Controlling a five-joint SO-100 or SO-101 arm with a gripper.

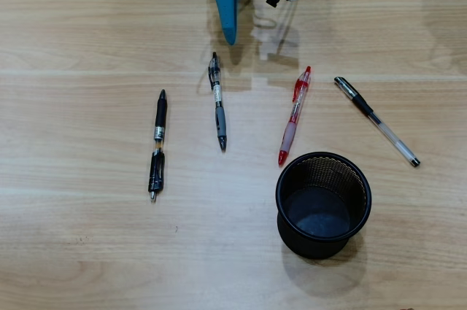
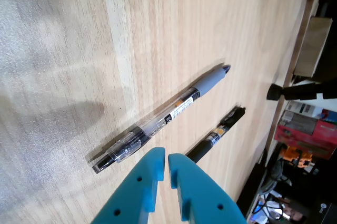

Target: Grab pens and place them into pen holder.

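From the overhead view I see four pens lying flat on the wooden table [image 1: 73,252], all outside the pen holder [image 1: 323,204], which stands upright and empty at lower right. The all-black pen [image 1: 157,145] lies furthest left, the clear pen with the grey rubber sleeve [image 1: 218,103] next to it and nearest the arm, then the red pen [image 1: 294,116], whose tip ends just beside the holder's rim, and the clear pen with a black cap [image 1: 376,121] slanting off to the right. My gripper [image 1: 229,33] hangs above the top end of the grey-sleeved pen, empty.

In the wrist view the gripper [image 2: 161,156] has its blue jaws pressed nearly together, only a thin slit between them, holding nothing. The grey-sleeved pen [image 2: 168,116] lies diagonally just ahead of the fingertips, with a clear barrel, a printed label in the middle and the grey sleeve towards the tip. The black pen [image 2: 216,137] lies to the right of it, apart.

I judge these pens light, stiff and slick on the clear plastic, apt to roll or pivot if pinched off-centre. I would open the jaws and take the pen across its barrel near the label or sleeve, where the rubber should grip best.
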